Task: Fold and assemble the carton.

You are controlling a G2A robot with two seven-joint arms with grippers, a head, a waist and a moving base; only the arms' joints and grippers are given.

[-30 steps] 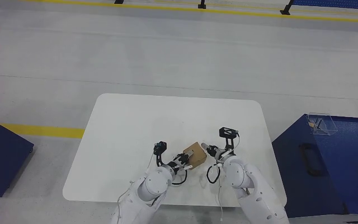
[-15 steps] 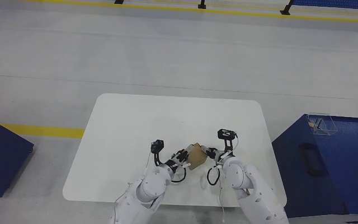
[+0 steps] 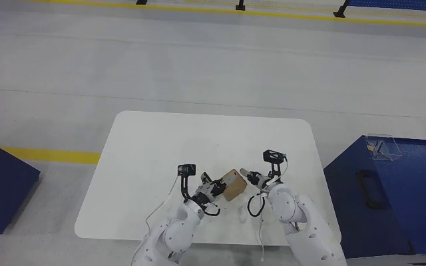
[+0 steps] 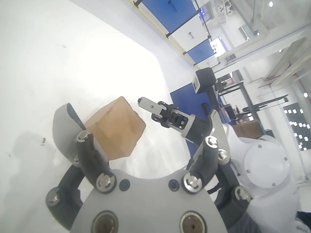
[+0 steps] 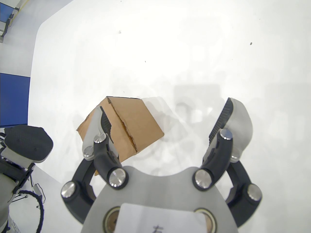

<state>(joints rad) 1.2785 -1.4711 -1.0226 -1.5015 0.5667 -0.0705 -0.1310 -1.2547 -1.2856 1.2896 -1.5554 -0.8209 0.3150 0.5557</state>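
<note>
A small brown carton (image 3: 233,184) stands folded up as a box on the white table (image 3: 166,139), near its front edge. My left gripper (image 3: 208,187) is open just left of it. In the left wrist view the carton (image 4: 116,127) rests against one finger (image 4: 70,122), and the gripper (image 4: 139,109) holds nothing. My right gripper (image 3: 251,177) is open close to the carton's right side. In the right wrist view the carton (image 5: 136,124) lies behind one finger (image 5: 99,122), with bare table across the rest of the gripper (image 5: 164,104) gap.
A dark blue bin (image 3: 383,193) stands off the table's right side and another (image 3: 13,186) off its left. The table's front edge (image 3: 219,239) runs just below both arms. The far half of the table is bare white surface.
Half a second ago both grippers pressed against the carton. They have since drawn slightly apart from it, the left one sliding left, and the carton has settled a little turned.
</note>
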